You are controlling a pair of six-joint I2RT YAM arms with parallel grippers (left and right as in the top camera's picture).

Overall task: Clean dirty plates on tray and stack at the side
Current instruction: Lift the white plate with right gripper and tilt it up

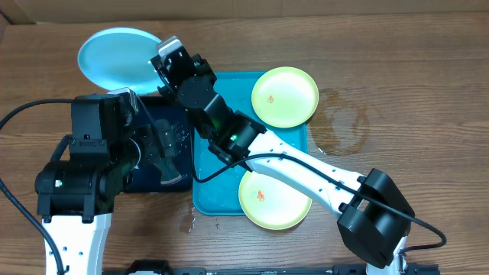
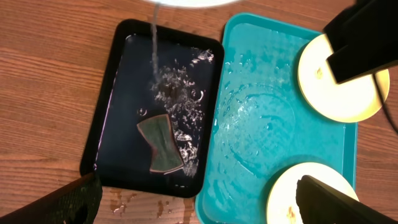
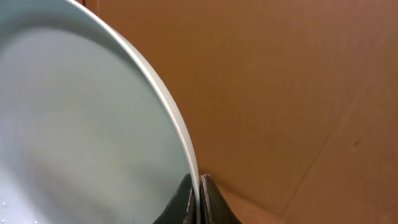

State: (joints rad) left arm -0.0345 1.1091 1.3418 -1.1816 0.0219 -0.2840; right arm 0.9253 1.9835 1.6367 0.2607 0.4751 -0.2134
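The light blue plate (image 1: 114,57) is held at the back left, past the trays, with my right gripper (image 1: 162,63) shut on its right rim. The right wrist view shows the plate (image 3: 87,130) on edge with its rim pinched between my fingers (image 3: 199,198). Two lime-green plates with small orange smears lie on the turquoise tray (image 1: 214,191): one at the back right corner (image 1: 285,96), one at the front edge (image 1: 275,200). My left gripper (image 1: 164,156) hangs open and empty over the dark tray; its fingers frame the left wrist view (image 2: 199,208).
A dark navy tray (image 2: 112,93) holding water and a green sponge (image 2: 163,144) lies left of the turquoise tray (image 2: 249,112). Water drips onto it and spots the wood at the front. A damp ring marks the table at right (image 1: 344,122). A cardboard wall stands at the back.
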